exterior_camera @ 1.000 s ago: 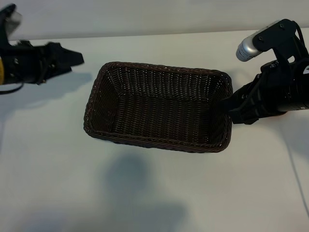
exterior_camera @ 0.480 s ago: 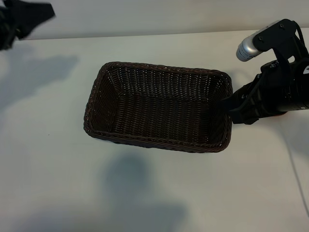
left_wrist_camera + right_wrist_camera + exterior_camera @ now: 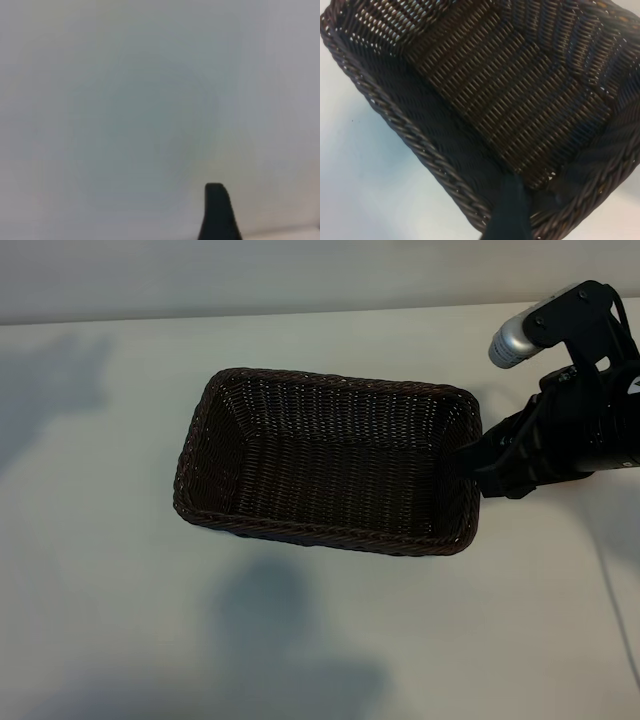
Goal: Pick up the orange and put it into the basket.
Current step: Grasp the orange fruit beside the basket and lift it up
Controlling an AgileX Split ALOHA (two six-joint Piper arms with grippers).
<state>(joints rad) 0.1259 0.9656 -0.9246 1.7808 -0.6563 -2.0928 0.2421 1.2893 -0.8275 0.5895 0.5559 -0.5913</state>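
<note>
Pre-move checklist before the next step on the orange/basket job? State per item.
1. Orange located: not ok; it shows in no view.
2. Basket upright on the table, opening up: ok.
3. Basket interior free of objects: ok, bare weave in the exterior and right wrist views.
4. Right hand placement: at the basket's right end, one finger reaching in over the rim. Whether it touches the rim: cannot tell.
5. Left hand position: cannot tell; outside the exterior view, and its wrist camera shows only a fingertip against a blank surface.

No legible text or markings.
</note>
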